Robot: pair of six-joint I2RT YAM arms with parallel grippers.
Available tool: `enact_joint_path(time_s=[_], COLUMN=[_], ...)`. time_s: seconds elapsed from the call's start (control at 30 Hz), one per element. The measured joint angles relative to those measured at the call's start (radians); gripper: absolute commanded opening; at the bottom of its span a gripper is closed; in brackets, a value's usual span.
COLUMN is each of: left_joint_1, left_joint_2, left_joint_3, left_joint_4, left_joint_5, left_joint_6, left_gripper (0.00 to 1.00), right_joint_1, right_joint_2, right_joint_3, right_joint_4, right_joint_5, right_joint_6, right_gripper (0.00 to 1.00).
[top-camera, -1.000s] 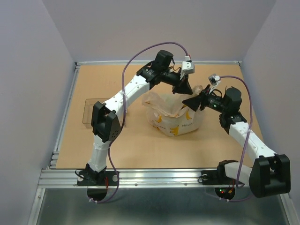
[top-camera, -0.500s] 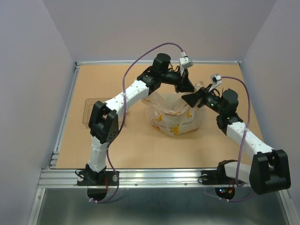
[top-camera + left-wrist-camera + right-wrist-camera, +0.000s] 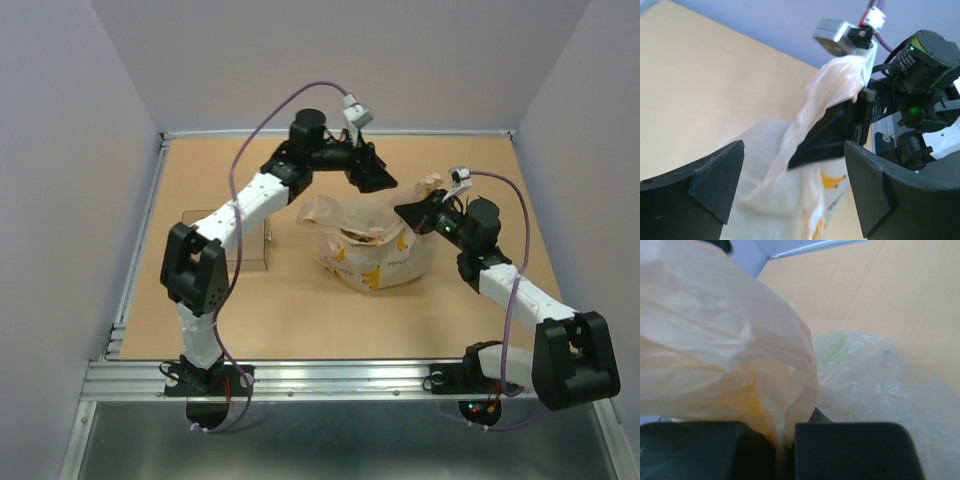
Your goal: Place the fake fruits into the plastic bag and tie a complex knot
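Plastic bag [image 3: 378, 255] printed with yellow bananas sits near the middle of the bench [image 3: 300, 310], its mouth open upward. A tan-brown heap of fake fruits [image 3: 362, 236] shows inside the mouth.

The right tool [image 3: 410, 213] is at the bag's right upper edge, its jaws pressed together on a gathered strip of the thin plastic. In the right wrist view the film comes up from between the two dark fingers [image 3: 705, 450] and fills most of the picture.

The left tool [image 3: 376, 180] hangs over the bag's far rim with its jaws wide apart and nothing in them. In the left wrist view the pinched strip rises between its spread fingers [image 3: 705, 182] without touching either, and the right tool is seen beyond, clamped on it.

A clear tray [image 3: 252, 250] lies well to the left of the bag, partly behind the left arm.
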Motion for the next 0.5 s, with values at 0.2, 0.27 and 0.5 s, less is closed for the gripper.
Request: enact_joint_path(time_s=[0.2,0.27,0.5], left_joint_1=[0.285,0.377,0.384], left_joint_2=[-0.288,-0.386,-0.609], left_joint_3=[-0.135,-0.135,-0.384], left_joint_4=[-0.205,-0.362,-0.678], left_joint_5=[0.058,0.069,0.086], left_joint_6=[0.243,0.442,0.963], left_gripper=[0.99,0.99,0.99], right_joint_1=[0.000,0.000,0.000], right_joint_2=[-0.001,0.000,0.001], right_joint_3=[0.000,0.000,0.001], right_joint_4=[-0.008,-0.014,-0.039], right_joint_5=[-0.035,-0.048,-0.099], right_joint_6=[-0.021,-0.037,-0.085], right_gripper=[0.00,0.00,0.00])
